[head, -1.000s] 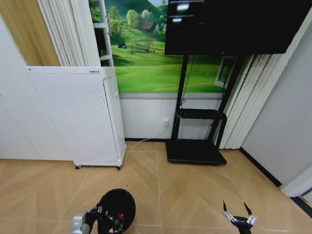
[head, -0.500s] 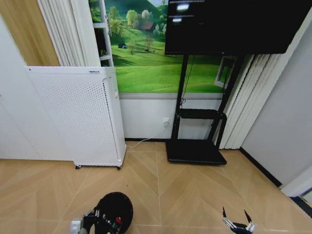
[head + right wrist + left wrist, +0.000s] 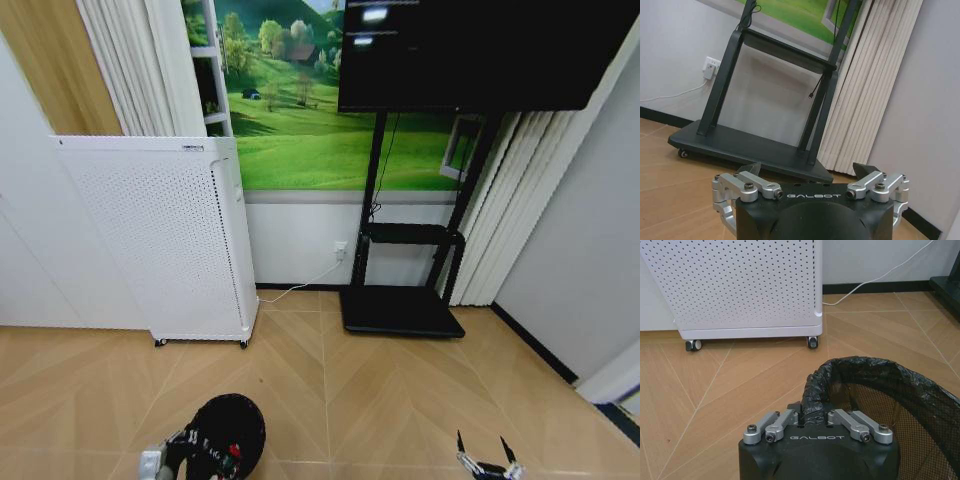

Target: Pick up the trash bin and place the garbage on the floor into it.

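Observation:
The trash bin (image 3: 232, 430), round and black with a bin liner over its rim, is at the bottom left of the head view over the floor (image 3: 390, 390). My left gripper (image 3: 188, 443) is opening on its near rim; the left wrist view shows the fingers (image 3: 785, 421) still at the liner-covered edge of the trash bin (image 3: 880, 390). A small red piece of garbage (image 3: 233, 450) shows inside the bin. My right gripper (image 3: 482, 455) hangs open and holds nothing at the bottom right, its open gripper (image 3: 807, 171) facing the TV stand.
A white perforated cabinet on castors (image 3: 160, 240) stands at the back left, also seen as the cabinet (image 3: 740, 285) close ahead of the bin. A black TV stand (image 3: 405, 300) with a low base sits at the back wall. A white cable (image 3: 300, 285) runs along the skirting.
The bin and my left gripper have moved a little lower and nearer to me in the head view. The right gripper has also sunk toward the bottom edge. The room has not shifted.

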Motion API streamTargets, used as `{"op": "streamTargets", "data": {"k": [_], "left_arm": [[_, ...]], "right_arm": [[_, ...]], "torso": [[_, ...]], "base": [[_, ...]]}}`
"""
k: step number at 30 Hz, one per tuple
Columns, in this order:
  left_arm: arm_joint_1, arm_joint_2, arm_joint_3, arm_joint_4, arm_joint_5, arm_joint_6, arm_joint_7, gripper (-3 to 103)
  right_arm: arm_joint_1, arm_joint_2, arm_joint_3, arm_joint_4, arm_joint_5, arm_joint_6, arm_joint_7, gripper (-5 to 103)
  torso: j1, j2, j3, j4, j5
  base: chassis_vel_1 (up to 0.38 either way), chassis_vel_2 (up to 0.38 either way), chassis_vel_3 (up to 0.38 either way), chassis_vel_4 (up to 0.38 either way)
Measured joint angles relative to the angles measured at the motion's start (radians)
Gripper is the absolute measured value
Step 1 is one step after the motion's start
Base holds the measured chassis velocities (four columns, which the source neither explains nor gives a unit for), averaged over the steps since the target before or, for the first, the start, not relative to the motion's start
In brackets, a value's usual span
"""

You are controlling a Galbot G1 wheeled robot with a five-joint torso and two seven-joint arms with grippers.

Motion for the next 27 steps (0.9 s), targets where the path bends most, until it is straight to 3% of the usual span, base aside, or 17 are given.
{"op": "streamTargets", "data": {"k": [1,4,8,11,12,19,21,25,27], "left_arm": [[0.0,0.0,0.0,0.0,0.0,0.0,0.0,24],[-0.001,-0.003,0.0,0.002,0.002,0.001,-0.005,40],[0.002,-0.004,-0.001,-0.001,0.003,0.003,-0.007,51],[0.012,0.003,-0.005,-0.019,0.003,0.012,-0.012,68],[0.012,0.003,-0.005,-0.019,0.003,0.012,-0.012,68],[-0.023,0.098,-0.03,-0.113,-0.04,0.066,-0.046,89],[-0.081,0.162,-0.025,-0.163,-0.098,0.123,-0.103,99],[-0.165,0.198,-0.006,-0.201,-0.167,0.158,-0.135,100],[-0.35,0.237,0.046,-0.256,-0.266,0.199,-0.164,100]], "right_arm": [[0.0,0.0,0.0,0.0,0.0,0.0,0.0,100],[0.003,-0.001,-0.002,-0.025,0.001,0.0,0.007,100],[0.001,-0.004,-0.002,-0.027,0.003,0.001,0.01,100],[-0.004,-0.013,0.001,-0.021,0.005,0.001,0.013,100],[-0.004,-0.013,0.001,-0.021,0.005,0.001,0.013,100],[-0.022,-0.032,0.009,-0.004,0.008,0.001,0.027,100],[-0.049,-0.056,0.025,0.051,0.025,0.001,0.023,100],[-0.082,-0.09,0.052,0.126,0.055,0.0,-0.001,100],[-0.129,-0.151,0.1,0.232,0.125,-0.001,-0.038,100]], "torso": [[0.0,0.0,0.0,0.0,0.0],[0.0,0.0,0.0,-0.0001,0.0002],[0.0,0.0,0.0,-0.0001,0.0002],[0.0,0.0,0.0,0.0,-0.0001],[0.0,0.0,0.0,0.0,-0.0001],[0.0,0.0,0.0,-0.0004,0.0003],[0.0,0.0,0.0,-0.0002,0.0007],[0.0,0.0,0.0,0.0,0.0004],[0.0,0.0,0.0,-0.0002,-0.0002]], "base": [[0.0,0.0,0.0,0.0],[0.0,0.0,0.0,0.0],[0.0,0.0,0.0,0.0],[0.0,0.0,0.0,0.0],[0.0,0.0,0.0,0.0],[0.0,0.0,0.0,0.0],[0.0,0.0,0.0,0.0],[0.0,0.0,0.0,0.0],[0.0,0.0,0.0,0.0]]}}
